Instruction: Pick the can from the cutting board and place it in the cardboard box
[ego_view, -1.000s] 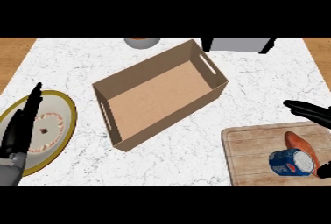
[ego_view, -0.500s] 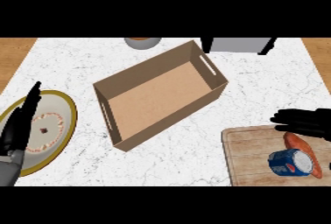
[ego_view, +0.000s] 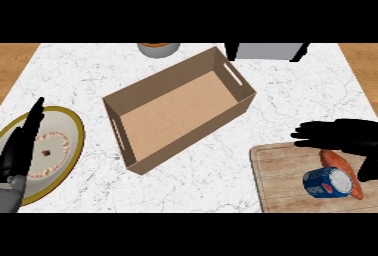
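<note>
A: What is at the far left of the white marbled counter (ego_view: 81, 75)?

B: The left hand (ego_view: 21, 145), black, lies over a round plate (ego_view: 70, 131) with a gold rim. Its fingers are straight and point away from the robot. It holds nothing and looks to be at rest.

A: And in the middle?

B: An open cardboard box (ego_view: 179, 109), set at an angle, with a cut-out handle in each short wall. Nothing shows inside it. Beyond it, at the counter's far edge, are a partly visible round pot (ego_view: 158, 48) and a grey block (ego_view: 266, 51).

A: Where is the can?

B: At the lower right, on a wooden cutting board (ego_view: 284, 170). The can (ego_view: 329, 182) is blue, lies on its side, and turns its pale end towards the view. An orange, tapered vegetable (ego_view: 341, 165) lies just beside it, touching or nearly so.

A: Is the right hand on the can?

B: No. The right hand (ego_view: 347, 136) hovers over the board's far edge, fingers spread and stretched towards the left, gripping nothing. It covers the vegetable's top end and sits apart from the can.

A: So which step is this?

B: The reach, I judge; the pick-up has not begun. The next move calls for the hand to come nearer and lower, close round the can without catching the vegetable, then carry it left to the box.
</note>
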